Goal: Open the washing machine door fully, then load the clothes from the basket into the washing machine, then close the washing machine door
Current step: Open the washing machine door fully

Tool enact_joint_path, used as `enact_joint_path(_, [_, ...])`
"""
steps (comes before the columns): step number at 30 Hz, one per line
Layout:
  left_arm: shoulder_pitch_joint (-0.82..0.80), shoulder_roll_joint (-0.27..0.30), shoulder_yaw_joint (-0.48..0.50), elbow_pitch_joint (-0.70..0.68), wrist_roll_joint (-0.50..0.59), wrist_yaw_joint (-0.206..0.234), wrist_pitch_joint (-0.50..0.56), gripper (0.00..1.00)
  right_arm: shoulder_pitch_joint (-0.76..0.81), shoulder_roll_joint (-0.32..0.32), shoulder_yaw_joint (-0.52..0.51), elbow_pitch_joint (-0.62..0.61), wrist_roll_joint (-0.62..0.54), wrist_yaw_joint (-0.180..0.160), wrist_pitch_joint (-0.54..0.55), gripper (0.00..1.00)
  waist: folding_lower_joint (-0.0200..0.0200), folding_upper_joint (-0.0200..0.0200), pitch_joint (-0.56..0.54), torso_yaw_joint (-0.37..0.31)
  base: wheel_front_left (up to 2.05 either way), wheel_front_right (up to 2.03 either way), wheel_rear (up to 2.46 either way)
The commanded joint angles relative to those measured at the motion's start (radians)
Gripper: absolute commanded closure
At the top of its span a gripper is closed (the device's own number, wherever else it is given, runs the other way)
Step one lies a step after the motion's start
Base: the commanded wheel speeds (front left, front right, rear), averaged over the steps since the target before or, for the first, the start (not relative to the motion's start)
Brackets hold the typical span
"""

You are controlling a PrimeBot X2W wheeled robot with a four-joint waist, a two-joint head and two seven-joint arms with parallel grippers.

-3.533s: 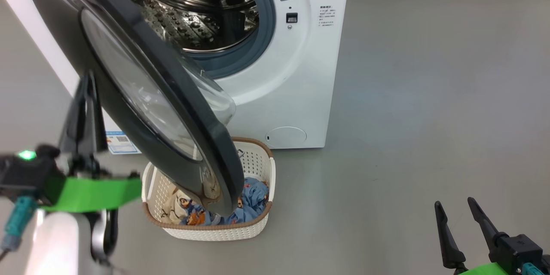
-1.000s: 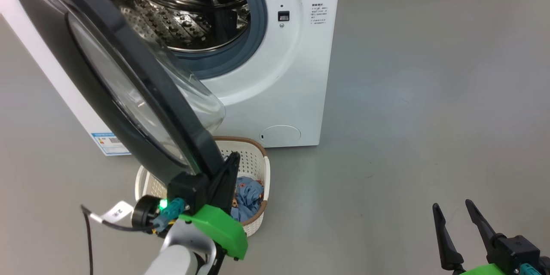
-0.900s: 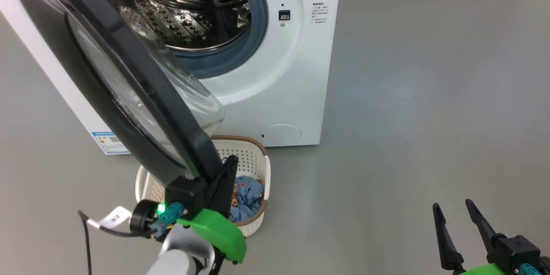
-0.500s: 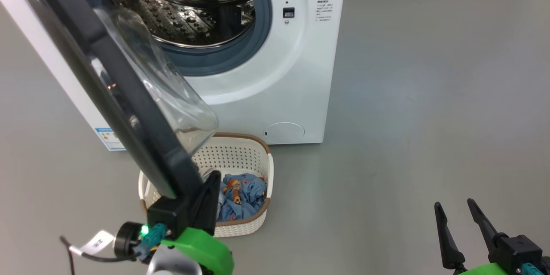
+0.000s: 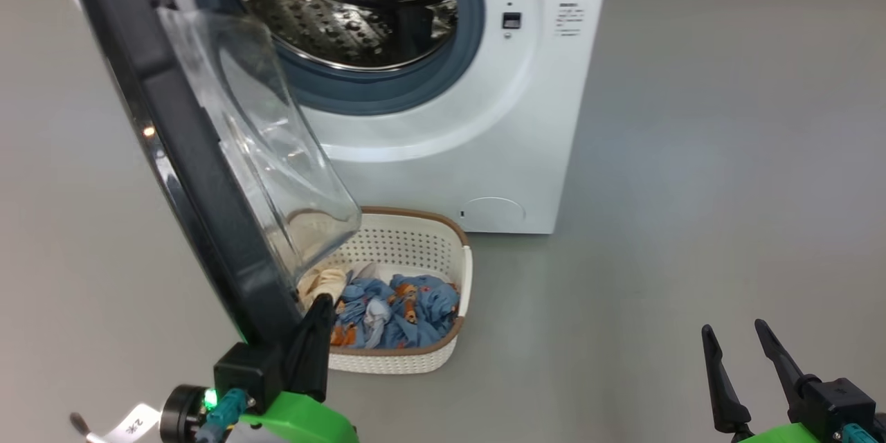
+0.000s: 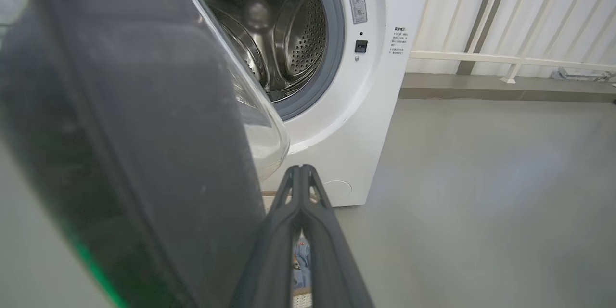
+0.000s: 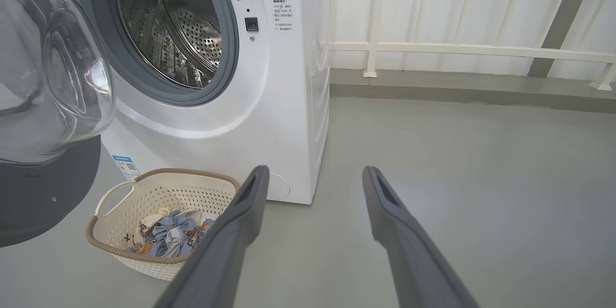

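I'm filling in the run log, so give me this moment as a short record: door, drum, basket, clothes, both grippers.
door: washing machine door open, glass bowl overhanging basket
drum: visible part bare
basket: on floor before washing machine
clothes: in basket
left gripper: shut, by door's lower edge
right gripper: open, holding nothing

The round black-rimmed glass door hides the left end of the cream perforated plastic basket; its top runs off the head view. Print on the white front-loading washing machine is illegible.
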State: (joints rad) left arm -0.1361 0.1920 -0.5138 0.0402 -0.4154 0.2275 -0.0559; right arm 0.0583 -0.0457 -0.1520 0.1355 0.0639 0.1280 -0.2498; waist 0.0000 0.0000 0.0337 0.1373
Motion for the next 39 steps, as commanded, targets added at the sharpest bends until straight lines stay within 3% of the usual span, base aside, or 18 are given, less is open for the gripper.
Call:
enact_joint_path(1, [-0.017,0.040,0.063,-0.023,0.009,0.032,-0.013,1.00,-0.030,-0.006,0.021,-0.027,0.001,0.003,-0.012,0.00,0.0000,0.0000,0.000,0.034,0.00,0.00,0.00])
enact_joint_path(10, [0.020,0.062,0.069,-0.042,0.008,0.052,-0.013,1.00,-0.021,-0.005,0.017,-0.025,0.002,0.003,-0.012,0.00,0.0000,0.0000,-0.019,0.127,0.00,0.00,0.00])
enact_joint_path(22, [0.011,0.091,0.097,-0.015,0.000,0.056,-0.024,1.00,-0.020,-0.005,0.008,-0.031,0.005,0.003,-0.012,0.00,0.0000,0.0000,-0.014,0.203,0.00,0.00,0.00])
enact_joint_path(39, [-0.063,0.143,0.239,0.113,-0.045,0.088,-0.117,1.00,-0.051,-0.006,0.009,-0.051,0.000,0.003,-0.012,0.00,0.0000,0.0000,0.065,0.193,0.00,0.00,0.00])
